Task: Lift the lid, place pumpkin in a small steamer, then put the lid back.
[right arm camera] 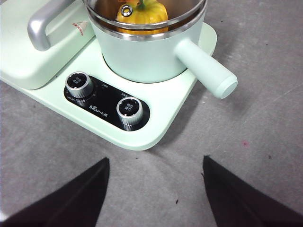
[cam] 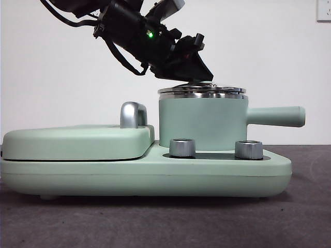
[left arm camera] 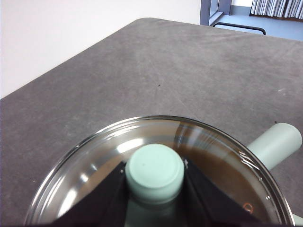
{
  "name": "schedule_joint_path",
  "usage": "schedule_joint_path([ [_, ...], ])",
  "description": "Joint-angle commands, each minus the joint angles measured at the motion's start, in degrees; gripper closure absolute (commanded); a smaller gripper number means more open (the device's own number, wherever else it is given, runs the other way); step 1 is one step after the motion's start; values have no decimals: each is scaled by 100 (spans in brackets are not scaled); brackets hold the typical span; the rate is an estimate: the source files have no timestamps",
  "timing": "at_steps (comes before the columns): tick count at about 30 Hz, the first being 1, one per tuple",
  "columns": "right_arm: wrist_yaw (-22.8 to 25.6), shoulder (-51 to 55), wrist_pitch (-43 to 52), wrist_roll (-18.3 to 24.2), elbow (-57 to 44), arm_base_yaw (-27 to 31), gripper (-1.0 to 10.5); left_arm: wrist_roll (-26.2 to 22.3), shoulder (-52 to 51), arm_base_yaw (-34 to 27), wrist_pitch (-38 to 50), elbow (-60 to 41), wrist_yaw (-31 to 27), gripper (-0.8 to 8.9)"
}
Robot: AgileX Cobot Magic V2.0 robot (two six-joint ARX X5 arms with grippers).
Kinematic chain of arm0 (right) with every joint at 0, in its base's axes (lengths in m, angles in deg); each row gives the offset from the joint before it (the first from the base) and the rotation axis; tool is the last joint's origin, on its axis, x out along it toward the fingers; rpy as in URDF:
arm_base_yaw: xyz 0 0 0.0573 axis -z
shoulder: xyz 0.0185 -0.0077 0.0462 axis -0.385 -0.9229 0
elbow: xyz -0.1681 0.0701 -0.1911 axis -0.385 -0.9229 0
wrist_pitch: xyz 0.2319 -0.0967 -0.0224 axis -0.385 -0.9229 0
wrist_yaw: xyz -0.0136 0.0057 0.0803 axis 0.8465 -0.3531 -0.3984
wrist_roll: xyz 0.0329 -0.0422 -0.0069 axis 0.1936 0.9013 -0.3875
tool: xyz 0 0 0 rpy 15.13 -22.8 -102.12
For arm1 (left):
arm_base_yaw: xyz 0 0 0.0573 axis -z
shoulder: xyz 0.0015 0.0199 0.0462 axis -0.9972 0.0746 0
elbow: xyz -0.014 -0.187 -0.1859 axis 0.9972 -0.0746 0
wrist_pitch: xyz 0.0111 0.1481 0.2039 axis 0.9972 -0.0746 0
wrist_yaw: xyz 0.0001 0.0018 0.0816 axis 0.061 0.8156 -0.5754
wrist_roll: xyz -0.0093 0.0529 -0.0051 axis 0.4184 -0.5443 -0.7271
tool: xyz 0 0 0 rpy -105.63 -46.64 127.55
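Observation:
The small steamer [cam: 201,124] stands on the right half of the mint-green base, its long handle [cam: 276,116] pointing right. The glass lid [cam: 201,92] rests on its steel rim. My left gripper [cam: 196,77] comes down from the upper left. In the left wrist view its jaws press both sides of the lid's mint-green knob [left arm camera: 155,170]. The yellow-orange pumpkin [right arm camera: 142,13] sits inside the steamer [right arm camera: 142,56], seen through the glass. My right gripper [right arm camera: 155,160] hangs open above the grey table, in front of the control panel, holding nothing.
A flat mint-green griddle cover [cam: 77,140] with a steel handle [cam: 133,114] fills the base's left half. Two steel dials [cam: 182,147] [cam: 249,149] stand on the base [cam: 155,175] in front of the steamer. Grey table surface [left arm camera: 165,71] stretches beyond the pot toward a rounded edge.

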Motion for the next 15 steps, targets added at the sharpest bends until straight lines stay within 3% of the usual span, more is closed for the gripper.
schedule_joint_path([
  [1, 13, -17, 48, -66, 24, -28, 639, 96, 90, 55, 133, 199, 28, 804],
  [15, 48, -17, 48, -63, 24, -28, 639, 264, 90, 66, 107, 199, 149, 804],
])
